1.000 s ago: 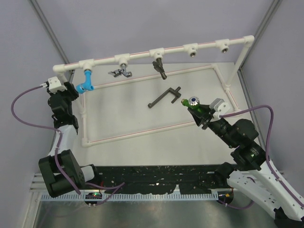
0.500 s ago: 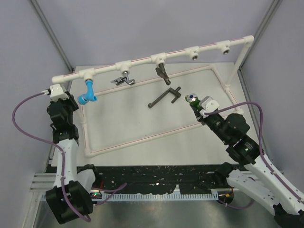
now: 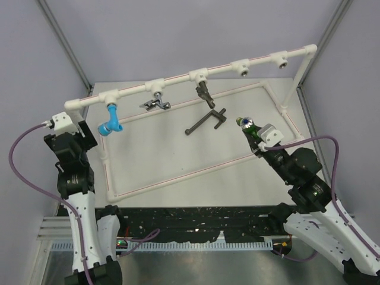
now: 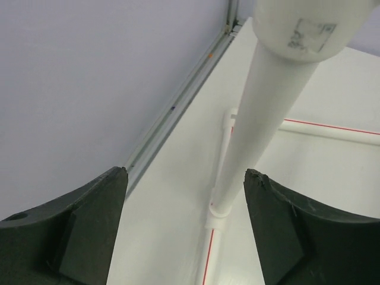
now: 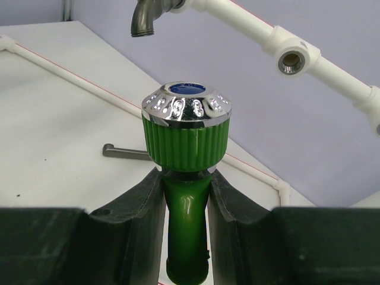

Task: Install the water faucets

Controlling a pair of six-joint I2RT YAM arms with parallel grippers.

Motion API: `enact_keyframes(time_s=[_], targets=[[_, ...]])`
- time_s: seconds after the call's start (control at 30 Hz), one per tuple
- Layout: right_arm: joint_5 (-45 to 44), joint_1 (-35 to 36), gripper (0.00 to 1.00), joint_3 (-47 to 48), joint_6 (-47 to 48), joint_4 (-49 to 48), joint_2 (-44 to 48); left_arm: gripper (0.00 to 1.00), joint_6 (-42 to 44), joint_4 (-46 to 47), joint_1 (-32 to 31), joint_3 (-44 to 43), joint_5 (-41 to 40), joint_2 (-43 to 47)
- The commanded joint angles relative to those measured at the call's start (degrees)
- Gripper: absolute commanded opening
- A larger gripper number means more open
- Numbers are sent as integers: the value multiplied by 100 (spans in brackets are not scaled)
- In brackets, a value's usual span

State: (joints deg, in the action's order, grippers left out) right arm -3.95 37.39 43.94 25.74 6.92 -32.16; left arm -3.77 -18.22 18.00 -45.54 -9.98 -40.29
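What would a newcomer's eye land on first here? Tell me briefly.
The chrome-capped green faucet, clamped in the right arm's jaws, fills the right wrist view. Next comes the bright blue faucet, hanging from the left end of the white pipe frame.

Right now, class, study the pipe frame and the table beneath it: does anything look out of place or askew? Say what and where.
One thing: the dark T-handled faucet lies flat on the table inside the base of the pipe frame, fitted to nothing, while two sockets at its top right stand empty. Nothing looks spilled or broken.
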Motion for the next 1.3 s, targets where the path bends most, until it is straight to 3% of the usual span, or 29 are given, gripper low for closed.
enact_keyframes(time_s=[0.0,0.13,0.33,0.43,0.63,0.73,0.9,1.03,1.13,1.27], targets=[[78,-12,5,80,-121,-402,263,84,280,-1138,11,-727,-768,548],[43,6,5,9,-201,-428,473,88,280,-1737,11,-1324,-752,812],[-133,93,5,-70,-139,-463,694,91,131,-2291,-16,-2624,152,822],[-98,93,5,-70,-139,-472,746,96,78,-2344,-42,-3240,969,603],[43,102,5,18,-16,-358,773,99,69,-3117,-77,-4945,3393,-381],[43,102,5,88,80,-331,711,99,104,-3258,-191,-5385,3871,-760],[34,102,5,237,221,-156,536,98,271,-3443,-629,-5852,3890,-1392],[-1,102,5,317,257,-68,413,97,351,-3609,-1192,-6168,3206,-2007],[-97,93,5,361,248,-6,316,97,-105,-3575,-1299,-6362,2546,-2421],[-194,93,5,352,177,2,255,96,-588,-3452,-1290,-6660,2588,-2974]])
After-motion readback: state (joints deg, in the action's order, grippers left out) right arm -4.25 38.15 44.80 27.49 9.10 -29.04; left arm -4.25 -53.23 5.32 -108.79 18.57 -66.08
